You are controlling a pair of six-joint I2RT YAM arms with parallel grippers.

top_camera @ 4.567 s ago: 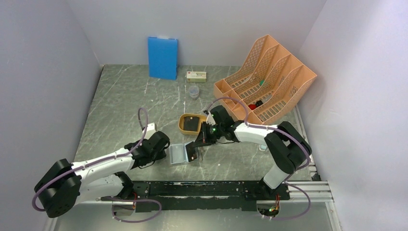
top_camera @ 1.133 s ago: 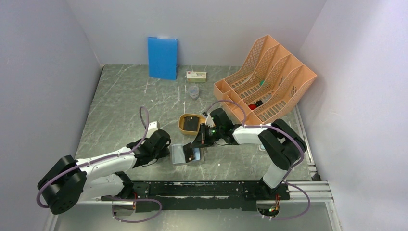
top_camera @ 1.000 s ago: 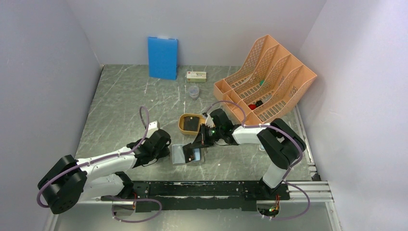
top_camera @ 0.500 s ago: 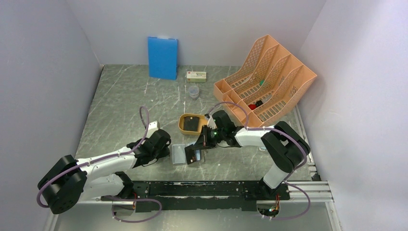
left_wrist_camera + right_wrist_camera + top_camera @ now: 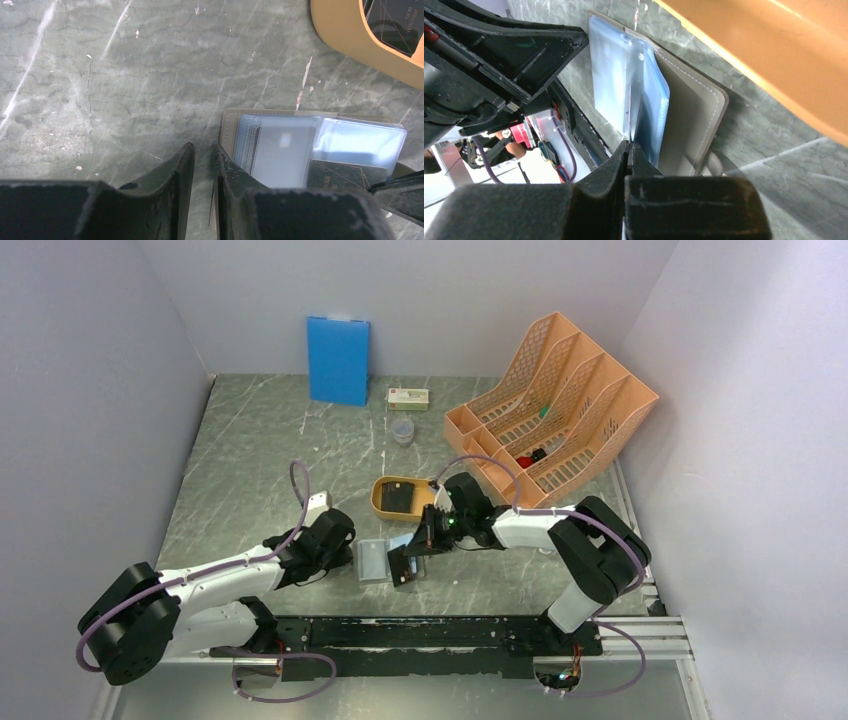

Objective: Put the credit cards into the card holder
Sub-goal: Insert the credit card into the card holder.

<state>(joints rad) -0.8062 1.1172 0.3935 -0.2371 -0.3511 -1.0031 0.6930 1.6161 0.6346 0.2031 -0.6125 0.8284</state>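
**Credit card (image 5: 342, 175) at the pocket mouth — it wants to go in flat**

The card holder (image 5: 372, 562) lies open on the table (image 5: 250, 460) between the two arms, its pale clear sleeves (image 5: 611, 75) fanned up. The right pincer (image 5: 626, 150) is fully closed. Seen from the other wrist, it appears to nip the dark credit card by one end, over the side of the holder nearest the right arm. From its own camera the card is edge-on and I can't make it out. The left pincer (image 5: 204, 150) stands a crack open with nothing between its fingers. One finger sits over the holder's edge — pinning it, I'd judge.

To do this well, I'd say the card's leading edge should be square to one sleeve's opening and kept low, so it slips under a single leaf. The sleeves look floppy and stacked. A tilted card would likely buckle them or shove the holder toward the left arm, so that pinning finger matters.

Just behind sits the mustard tray (image 5: 345, 40) with more credit cards (image 5: 395, 20) in it, near the right arm's wrist. It is the one thing the arm could brush. The orange file rack (image 5: 555, 400), blue board (image 5: 338, 360), small box (image 5: 408, 397) and little cup (image 5: 403, 430) stand well apart at the back.
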